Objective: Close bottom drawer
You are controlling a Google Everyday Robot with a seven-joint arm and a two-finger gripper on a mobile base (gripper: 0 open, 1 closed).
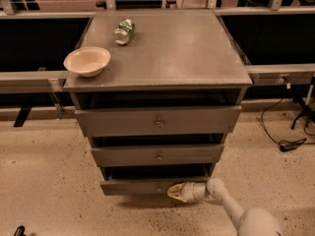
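Note:
The bottom drawer [133, 186] is the lowest, slimmest grey front of the cabinet. It stands pulled out a little, with a dark gap above it. Its small round knob [159, 186] shows at the centre. My gripper [173, 191] is low at the drawer's front, just right of the knob, its pale tip against the panel. The white arm [226, 205] runs from it to the lower right.
The middle drawer [157, 155] and the top drawer [157, 120] sit above. On the cabinet top [187, 48] are a cream bowl [87, 61] and a can lying on its side [123, 31]. A black cable [280, 136] lies on the floor at right.

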